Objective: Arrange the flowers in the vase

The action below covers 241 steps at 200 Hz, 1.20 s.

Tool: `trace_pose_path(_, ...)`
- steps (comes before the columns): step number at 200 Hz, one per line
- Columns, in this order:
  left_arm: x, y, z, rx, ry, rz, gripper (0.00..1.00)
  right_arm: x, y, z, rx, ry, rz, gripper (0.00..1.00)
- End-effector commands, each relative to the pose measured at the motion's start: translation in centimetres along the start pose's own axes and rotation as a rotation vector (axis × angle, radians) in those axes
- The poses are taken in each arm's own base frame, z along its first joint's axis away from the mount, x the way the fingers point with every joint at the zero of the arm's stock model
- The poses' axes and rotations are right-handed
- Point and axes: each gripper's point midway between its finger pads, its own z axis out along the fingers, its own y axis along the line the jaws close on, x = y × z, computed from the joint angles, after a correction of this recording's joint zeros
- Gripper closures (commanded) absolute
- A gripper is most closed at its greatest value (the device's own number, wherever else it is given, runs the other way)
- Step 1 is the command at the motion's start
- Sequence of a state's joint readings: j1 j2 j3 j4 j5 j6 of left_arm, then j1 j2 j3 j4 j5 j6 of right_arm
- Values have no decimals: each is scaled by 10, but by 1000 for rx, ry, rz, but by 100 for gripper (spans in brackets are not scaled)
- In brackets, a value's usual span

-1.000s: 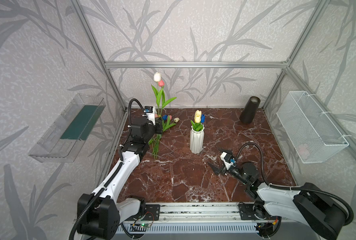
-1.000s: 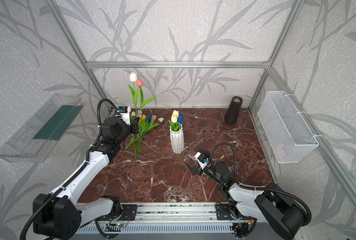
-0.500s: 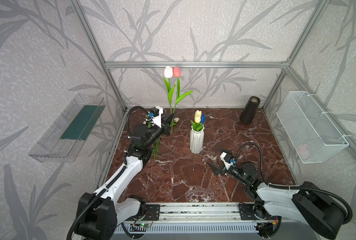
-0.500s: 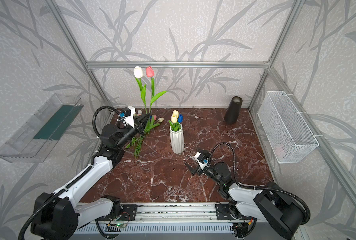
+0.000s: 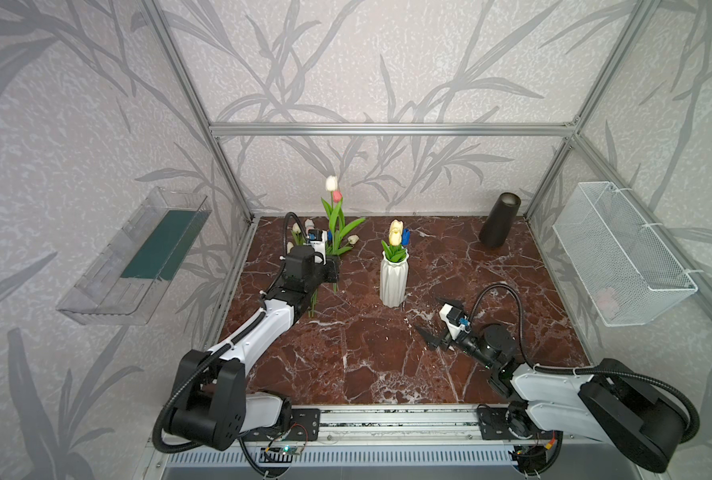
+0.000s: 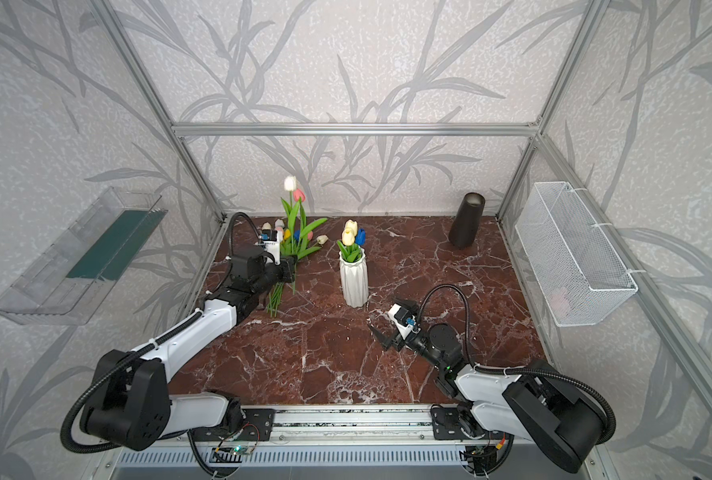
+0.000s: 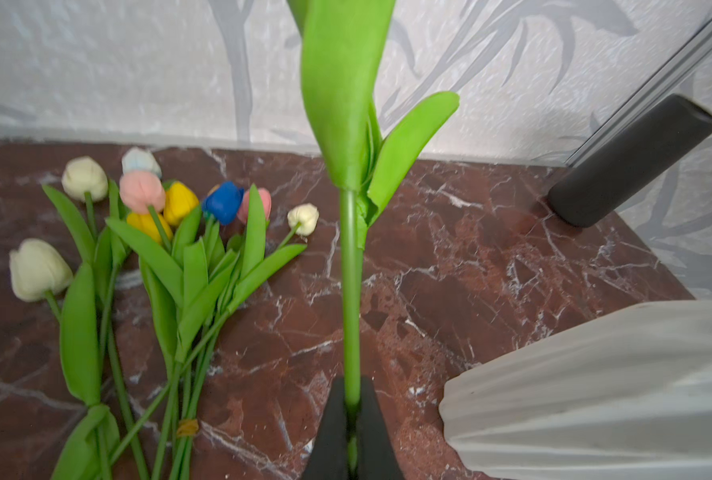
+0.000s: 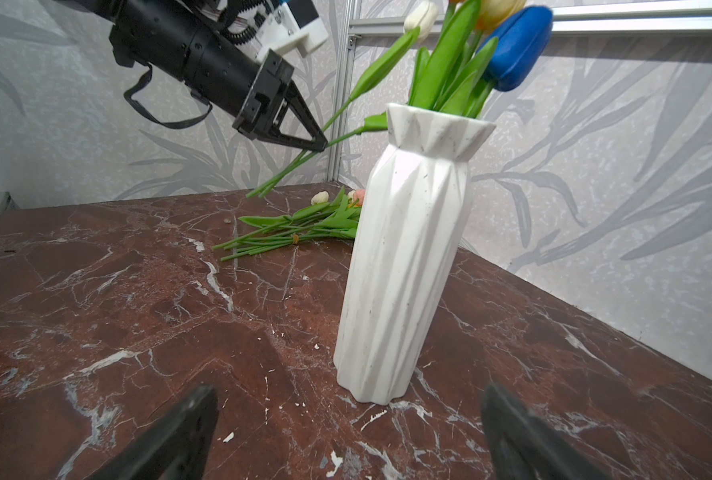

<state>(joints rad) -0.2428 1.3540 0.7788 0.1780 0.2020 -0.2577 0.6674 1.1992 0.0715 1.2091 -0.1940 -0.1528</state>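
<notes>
Now my left pincer [image 7: 352,392] clamps the white and pink tulips [image 5: 336,216] upright, left of the vase [image 5: 393,279], stems down for insertion, while my right pincer [image 5: 427,313] gapes wide near it.

Left arm [image 5: 262,328] reaches forward and up, wrist lifted clear of the tabletop, left of the vase [image 5: 393,278]. Left gripper [image 7: 352,399] is pinched tight on flower stems [image 7: 352,291], low along their length, fingertips angled toward the vase. Right arm [image 5: 553,380] is folded low, in front and right of the vase. Right gripper [image 5: 435,318] is spread wide, empty, aimed at the vase foot, not touching.
</notes>
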Motion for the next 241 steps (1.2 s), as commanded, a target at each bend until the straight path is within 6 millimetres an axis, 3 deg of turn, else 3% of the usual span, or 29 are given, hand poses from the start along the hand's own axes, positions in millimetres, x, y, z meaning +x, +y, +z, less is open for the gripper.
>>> trace_pose_path(1,21,8,15,-18,81,-43,98,-25,0,4,-4,-87,-13,1)
trace_pose_path(45,38,12,40,-18,155,-51,94,-26,-1,2,3,-85,-21,1)
trace_pose_path(56,43,14,44,-22,172,-58,80,-26,-1,2,4,-82,-22,1)
trace_pose_path(62,45,14,46,-20,189,-57,77,-26,-1,2,4,-80,-23,1)
trace_pose_path(77,52,18,49,-40,226,-51,93,-27,-2,1,6,-81,-25,1)
trace_pose_path(88,54,22,50,-53,229,-53,94,-27,-2,1,7,-83,-26,1)
trace_pose_path(93,55,22,51,-50,232,-52,100,-27,-2,1,7,-83,-26,1)
trace_pose_path(122,53,27,50,-76,218,-56,100,-27,-2,1,7,-81,-27,1)
trace_pose_path(145,58,21,56,-43,270,-51,62,-26,-2,2,4,-76,-25,1)
trace_pose_path(152,60,16,59,-18,288,-53,57,-27,-2,2,4,-77,-23,1)
trace_pose_path(179,71,7,70,-3,343,-34,58,-25,-1,2,2,-74,-23,1)
trace_pose_path(241,105,37,90,-171,546,-40,59,-25,0,2,-2,-74,-25,1)
